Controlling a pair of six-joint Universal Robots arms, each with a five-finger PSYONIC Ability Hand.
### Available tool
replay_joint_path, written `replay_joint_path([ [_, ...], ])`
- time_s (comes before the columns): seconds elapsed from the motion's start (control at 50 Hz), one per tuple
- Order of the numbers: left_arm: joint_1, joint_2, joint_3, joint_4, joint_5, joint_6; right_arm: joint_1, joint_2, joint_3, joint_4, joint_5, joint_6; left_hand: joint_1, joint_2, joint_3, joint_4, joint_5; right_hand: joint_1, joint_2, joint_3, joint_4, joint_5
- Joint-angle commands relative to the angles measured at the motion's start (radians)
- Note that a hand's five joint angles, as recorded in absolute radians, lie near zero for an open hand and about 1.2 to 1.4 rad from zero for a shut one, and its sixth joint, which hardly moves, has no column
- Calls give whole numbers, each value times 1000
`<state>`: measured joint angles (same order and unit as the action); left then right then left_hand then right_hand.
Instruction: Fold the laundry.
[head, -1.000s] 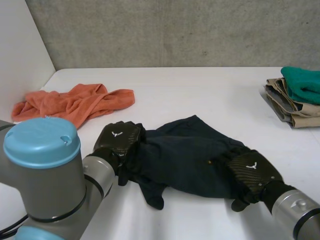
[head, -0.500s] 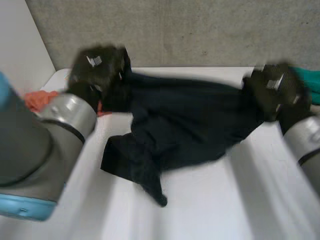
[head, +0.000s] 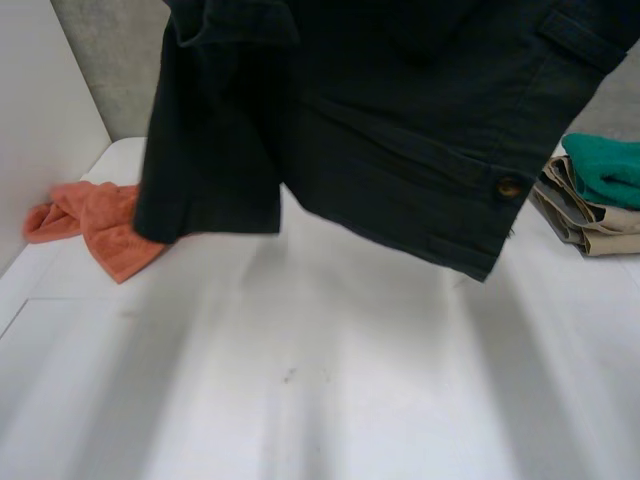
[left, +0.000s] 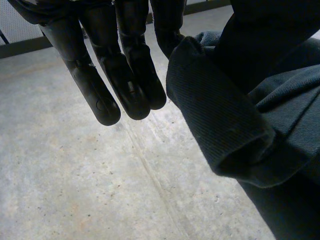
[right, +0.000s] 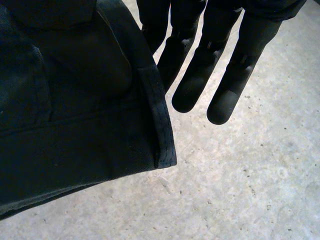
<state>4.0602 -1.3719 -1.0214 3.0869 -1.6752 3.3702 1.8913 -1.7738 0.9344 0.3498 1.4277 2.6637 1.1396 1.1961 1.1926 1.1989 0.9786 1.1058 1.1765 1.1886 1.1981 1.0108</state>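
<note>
A pair of dark navy shorts (head: 400, 130) hangs spread out high above the white table (head: 330, 380), one leg drooping at the left and a pocket with a brown button (head: 509, 187) at the right. My left hand (left: 125, 75) holds one upper edge of the shorts (left: 230, 125); its fingers slant upward and the cloth is pinched at the thumb side. At the other upper edge, my right hand (right: 200, 75) grips the shorts (right: 75, 125) the same way, a hemmed corner hanging beside its straight fingers.
A crumpled orange towel (head: 95, 225) lies at the table's back left, near the white side wall (head: 40, 130). At the back right is a folded stack, a teal cloth (head: 605, 170) on beige ones (head: 575, 215).
Both hands closed on the shorts lying on the table and raised them. The shorts now hang spread in the air, and both hands have gone up out of the head view.
</note>
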Motion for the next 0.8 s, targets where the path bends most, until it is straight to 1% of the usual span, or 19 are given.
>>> replay_joint_path([
  [0.02,3,-70,-28,6,9,1,-11,39,4,17,0,4,257,200,204,197,243,290,220,208,198,211],
  [0.08,19,-179,-39,15,49,3,-15,134,6,17,3,13,257,200,204,197,243,290,220,208,198,211],
  [0.16,88,-303,-42,24,114,0,-18,258,12,15,19,31,257,200,204,197,243,290,220,208,198,211],
  [0.2,146,-392,-33,47,152,-3,-18,322,17,6,20,47,257,200,204,197,243,290,220,208,198,211],
  [0.24,177,-458,-28,76,167,-3,-17,439,17,-9,25,77,257,200,204,197,243,290,220,208,198,211],
  [0.26,195,-533,-20,111,176,-2,-17,467,17,-17,28,84,257,200,204,197,243,290,220,208,198,211],
  [0.32,204,-639,6,173,183,0,-8,603,14,-83,53,105,257,200,204,197,243,290,220,208,198,211],
  [0.34,210,-718,36,217,184,1,-5,635,11,-107,65,105,257,200,204,197,243,290,220,208,198,211],
  [0.36,212,-752,50,235,184,1,-3,696,4,-164,95,102,257,200,204,197,243,290,220,208,198,211],
  [0.4,215,-821,85,272,187,6,-1,753,-2,-231,134,98,257,200,204,197,243,290,220,208,198,211],
  [0.46,224,-953,180,337,212,8,6,871,-25,-400,198,84,257,200,204,197,243,290,220,208,198,211],
  [0.56,249,-1128,357,418,275,3,25,993,-39,-648,195,84,240,183,187,180,226,290,220,208,198,211],
  [0.58,250,-1150,388,429,276,3,29,1020,-40,-736,180,82,-22,-79,-75,-81,-36,290,220,208,198,211],
  [0.6,250,-1165,406,438,275,3,32,1036,-42,-770,174,82,-272,-328,-325,-331,-285,82,12,-1,-10,3],
  [0.62,250,-1179,424,446,270,3,32,1048,-45,-802,166,82,-597,-653,-650,-656,-610,-295,-365,-378,-387,-374],
  [0.64,250,-1199,454,458,264,3,34,1060,-49,-831,163,82,-965,-1022,-1018,-1024,-979,-772,-843,-855,-865,-852],
  [0.66,250,-1205,467,463,259,1,34,1079,-58,-857,157,82,-912,-969,-966,-972,-926,-931,-1002,-1014,-1024,-1011],
  [0.7,250,-1208,481,464,247,1,35,1085,-68,-864,160,84,-965,-1022,-1018,-1024,-979,-931,-1002,-1014,-1024,-1011],
  [0.8,230,-1169,425,461,160,6,35,1035,-54,-842,165,79,-961,-1018,-1014,-1021,-975,-931,-1002,-1014,-1024,-1011],
])
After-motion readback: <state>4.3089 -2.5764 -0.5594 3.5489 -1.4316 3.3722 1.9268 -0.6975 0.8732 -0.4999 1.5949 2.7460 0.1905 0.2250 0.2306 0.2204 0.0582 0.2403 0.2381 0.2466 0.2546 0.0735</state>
